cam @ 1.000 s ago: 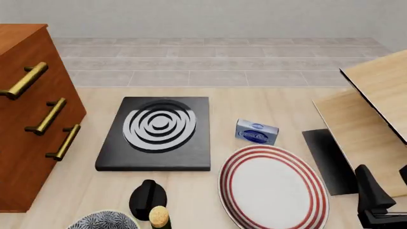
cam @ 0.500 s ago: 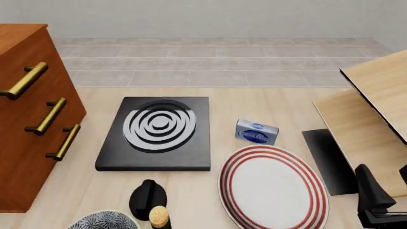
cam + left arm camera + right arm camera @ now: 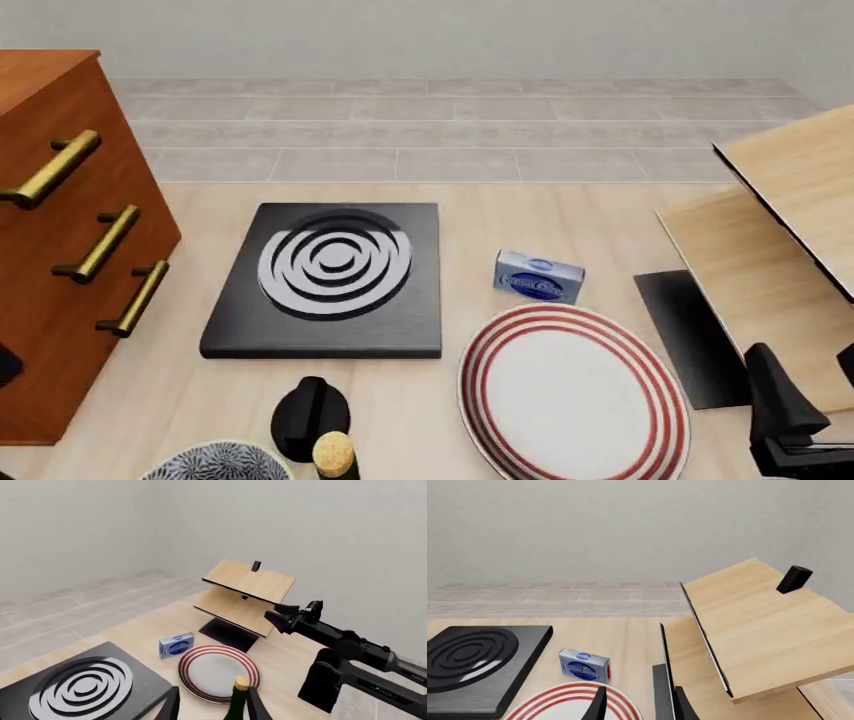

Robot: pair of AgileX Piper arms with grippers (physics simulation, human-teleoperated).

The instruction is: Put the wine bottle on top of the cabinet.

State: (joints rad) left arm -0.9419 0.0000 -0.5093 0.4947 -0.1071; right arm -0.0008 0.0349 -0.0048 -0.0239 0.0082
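My left claw is still well to the left of the wine bottle, fingers spread, not pinching; the bottle stands at the table's near edge. Right claw spread, idle. Closing off-centre could topple it before it reaches the cabinet.

Simulated kitchen/dining setup, not a real room: flat renders, plain grey walls, grey tiled floor strip beyond a light wood table. Kitchen cues: black hob plate with concentric silver rings, red-rimmed white dinner plate, patterned bowl, small blue box, corked wine bottle beyond the left gripper fingers. Furniture: reddish-brown cabinet with brass handles, pale wood shelf unit just ahead of the right gripper.
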